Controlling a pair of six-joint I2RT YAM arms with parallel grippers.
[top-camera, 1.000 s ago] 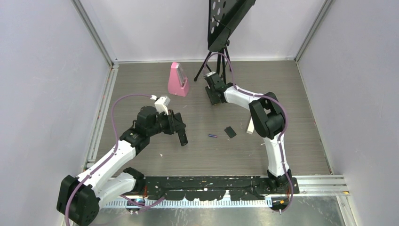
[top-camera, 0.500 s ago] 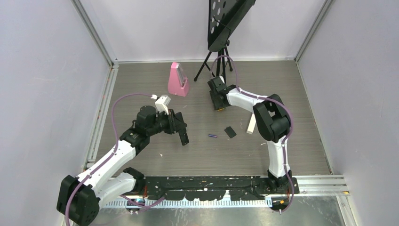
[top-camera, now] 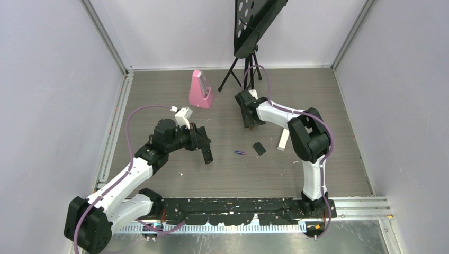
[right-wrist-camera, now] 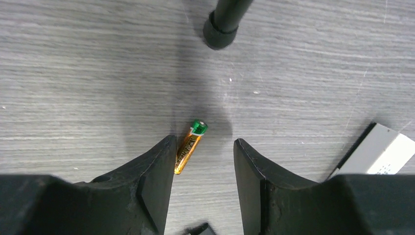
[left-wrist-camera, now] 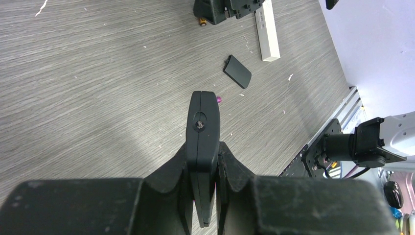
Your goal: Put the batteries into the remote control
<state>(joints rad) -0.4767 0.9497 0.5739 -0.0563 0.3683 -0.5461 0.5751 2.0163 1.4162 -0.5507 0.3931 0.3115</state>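
Well left of the detached back cover (top-camera: 259, 148), the left gripper (left-wrist-camera: 202, 171) is clenched on the remote control (left-wrist-camera: 203, 125), held edge-on above the table (left-wrist-camera: 98, 73). Just left of the cover lies a purple battery (top-camera: 239, 153). Farther back than the cover and slightly left of it, a gold battery (right-wrist-camera: 189, 145) lies flat on the table between the spread, empty jaws of the right gripper (right-wrist-camera: 204, 147), closer to one jaw than the other. It looks light, rigid and slick, and likely to roll. The jaws should probably close squarely across its barrel at mid-length, so it does not squirt out.
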